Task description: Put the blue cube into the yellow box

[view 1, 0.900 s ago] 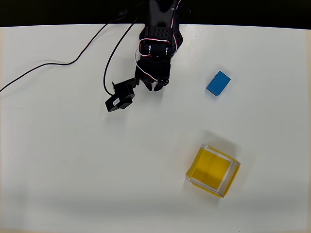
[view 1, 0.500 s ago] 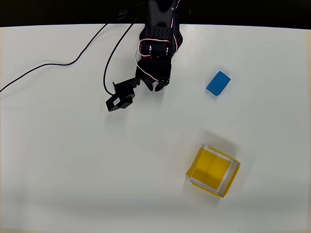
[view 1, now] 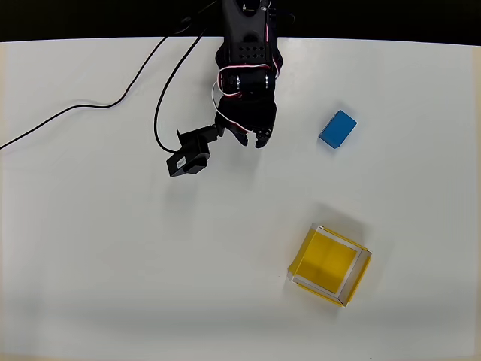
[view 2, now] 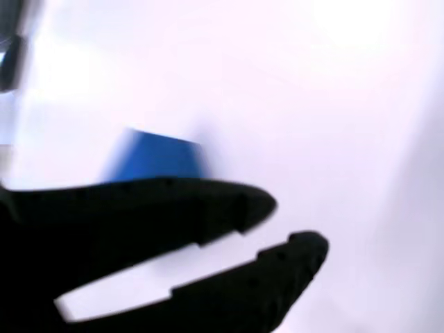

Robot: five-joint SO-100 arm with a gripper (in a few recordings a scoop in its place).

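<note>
My pincer [view 1: 252, 138] empty, fingers a little apart, hangs above desk [view 1: 90, 248]. Blue cube [view 1: 337, 128] sits at its 3 o'clock, apart. Yellow box [view 1: 330, 264] waits at 5 o'clock, open top up, ready for drop.

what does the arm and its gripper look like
The arm is black, with red and white wires looped along its body. The gripper has two black fingers with stepped inner edges. A black block-shaped unit sticks out to one side, and a thin black cable trails across the white table.
</note>
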